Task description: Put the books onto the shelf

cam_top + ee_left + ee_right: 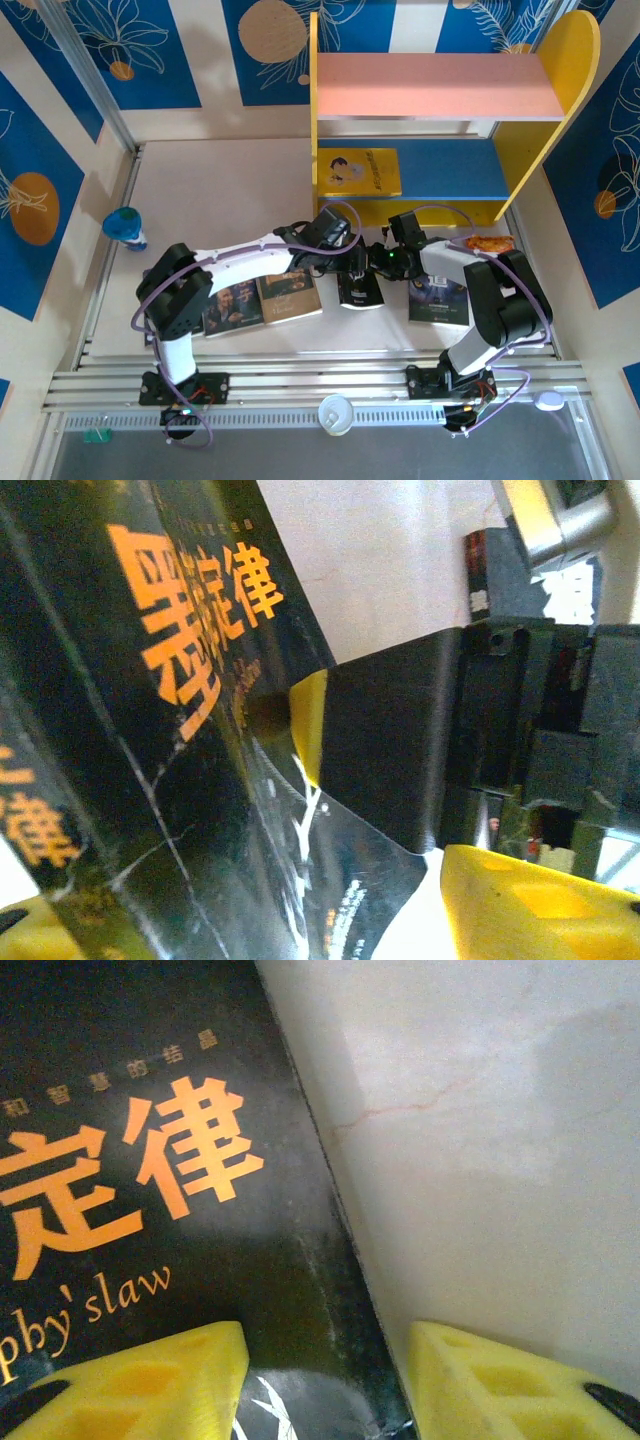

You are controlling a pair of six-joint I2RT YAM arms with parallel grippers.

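Top view: bright, even overhead light, sharp. Soft shadow beneath the shelf (440,85) boards. Left wrist view: dim, black book (150,730) too close and blurred, with glare streaks on its glossy cover. Right wrist view: soft focus, table (480,1110) pale, faint shadow far right.

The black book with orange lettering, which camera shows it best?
The right wrist view: the black book's orange title is large and sharp. The left wrist view shows its cover slanted and blurred; the top view shows it small and far off.
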